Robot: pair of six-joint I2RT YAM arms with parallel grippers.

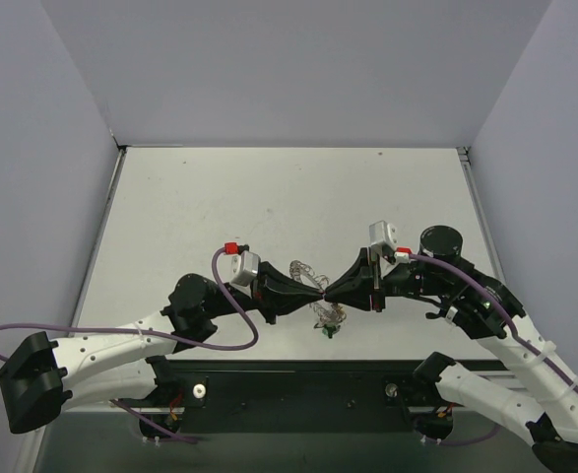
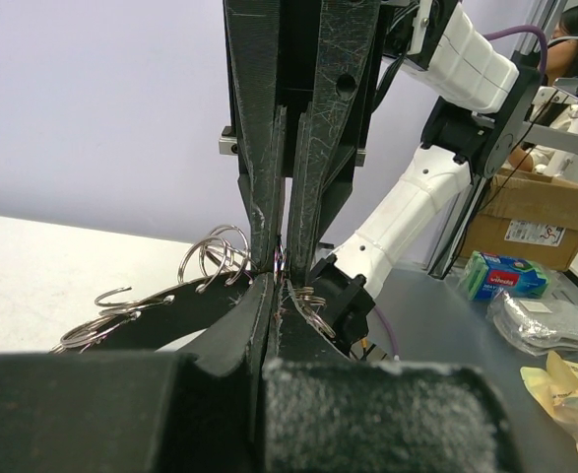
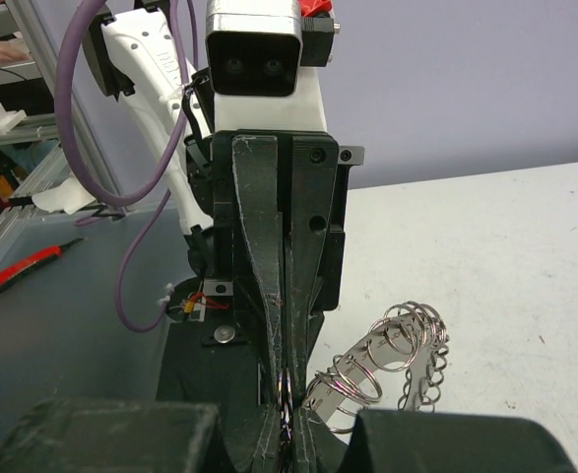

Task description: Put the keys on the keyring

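A robotics lab, plainly. Two white arms (image 1: 121,345) bolted to a black rail (image 1: 298,389) at the near edge of a white tabletop (image 1: 220,197), boxed in by plain lilac walls (image 1: 298,59) on three sides. Purple cables (image 1: 32,328) looping loose past the near left corner. Off one side, a grey bench (image 2: 446,335) strewn with a cardboard box (image 2: 549,212), a green packet (image 2: 505,274) and plastic bags (image 2: 540,320); off the other, a red-handled tool (image 3: 18,271).
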